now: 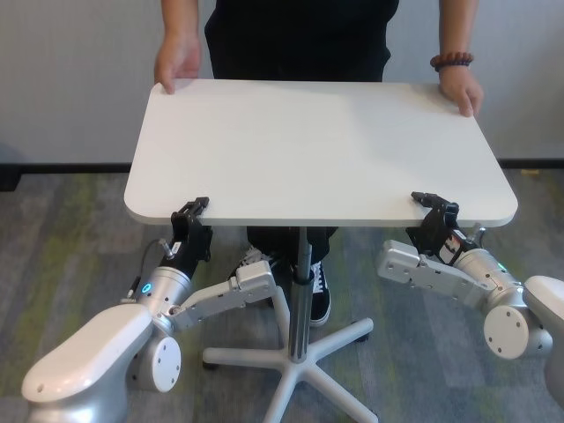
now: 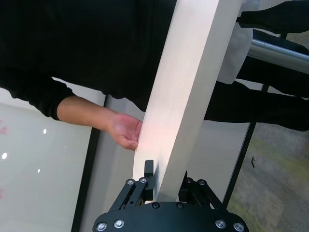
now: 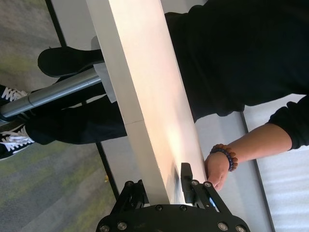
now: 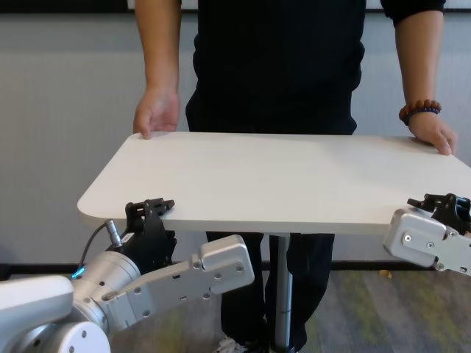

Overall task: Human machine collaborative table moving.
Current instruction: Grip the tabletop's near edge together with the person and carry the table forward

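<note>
With the left gripper (image 1: 190, 211) and right gripper (image 1: 434, 202) clamped on the near edge of the table (image 1: 317, 145) and the human (image 1: 300, 35) gripping the 2 far corners, best moved level, matching pace.

1. The table (image 1: 317, 150) is showing a plain matte white top, its pedestal leg (image 1: 302, 282) silver.
2. The human (image 4: 272, 66) is wearing a black shirt and dark trousers, with black-and-white sneakers (image 1: 320, 291).
3. A bracelet (image 1: 451, 61) of brown beads is circling one wrist; the right wrist view is also showing a few dark blue beads in it.
4. The left claw (image 1: 192, 211) and right claw (image 1: 434, 204) are showing black, on silver-grey and white arm housings.
5. The carpet (image 1: 70, 256) is showing mottled grey with yellow-green patches.
6. The wall (image 1: 70, 79) behind is appearing pale grey, with a black baseboard.
</note>
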Controlling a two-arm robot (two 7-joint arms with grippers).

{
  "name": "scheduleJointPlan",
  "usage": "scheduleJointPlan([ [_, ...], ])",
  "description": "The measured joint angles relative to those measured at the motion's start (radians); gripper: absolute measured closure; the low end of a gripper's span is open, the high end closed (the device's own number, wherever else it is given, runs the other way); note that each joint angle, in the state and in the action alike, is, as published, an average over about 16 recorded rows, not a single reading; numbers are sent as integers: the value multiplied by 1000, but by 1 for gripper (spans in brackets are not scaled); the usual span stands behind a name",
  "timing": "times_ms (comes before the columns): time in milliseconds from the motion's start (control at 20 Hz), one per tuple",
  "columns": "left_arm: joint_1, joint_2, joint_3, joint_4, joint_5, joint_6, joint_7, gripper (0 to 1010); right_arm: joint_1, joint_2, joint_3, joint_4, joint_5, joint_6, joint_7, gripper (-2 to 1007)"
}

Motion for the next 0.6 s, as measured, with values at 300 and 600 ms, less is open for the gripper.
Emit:
scheduleJointPlan([
  [300,1,1,0,-1,1,1,0,717,0,0,0,0,0,0,0,626],
  [600,1,1,0,-3,2,2,1,645,1,0,0,0,-1,0,1,506],
])
